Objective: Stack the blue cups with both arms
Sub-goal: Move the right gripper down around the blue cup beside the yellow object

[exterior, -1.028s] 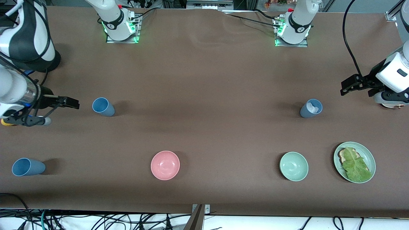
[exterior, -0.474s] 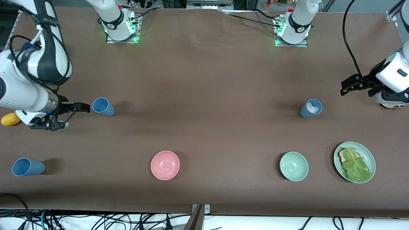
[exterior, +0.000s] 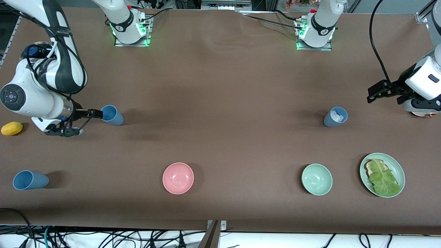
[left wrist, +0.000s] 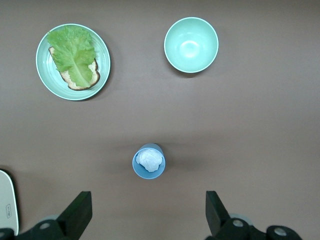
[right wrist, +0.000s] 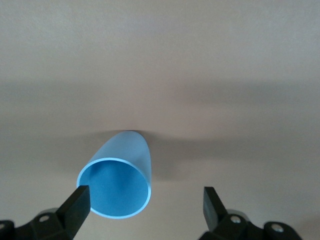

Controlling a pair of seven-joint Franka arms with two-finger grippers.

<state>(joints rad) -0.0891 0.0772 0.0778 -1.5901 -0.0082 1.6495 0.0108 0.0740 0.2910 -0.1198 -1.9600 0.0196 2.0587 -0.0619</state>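
Observation:
A mid-blue cup (exterior: 112, 115) stands toward the right arm's end of the table. My right gripper (exterior: 91, 119) is open and empty, still above it. In the right wrist view the cup (right wrist: 117, 182) lies beyond the spread fingers (right wrist: 75, 210), nearer to one of them; the gripper (right wrist: 144, 210) touches nothing. A grey-blue cup (exterior: 335, 117) with a white wad inside stands toward the left arm's end. My left gripper (exterior: 373, 93) waits open and empty, apart from it. In the left wrist view that cup (left wrist: 149, 161) lies ahead of the gripper (left wrist: 148, 215).
Another blue cup (exterior: 30, 180) stands nearer the camera at the right arm's end. A pink bowl (exterior: 178, 178), a pale green bowl (exterior: 316, 179) and a green plate (exterior: 399, 170) with bread and lettuce line the near side. A yellow fruit (exterior: 12, 128) lies beside the right arm.
My right arm has swung in and brought its open gripper toward the mid-blue cup, uncovering the yellow fruit. The left arm and all cups have not moved.

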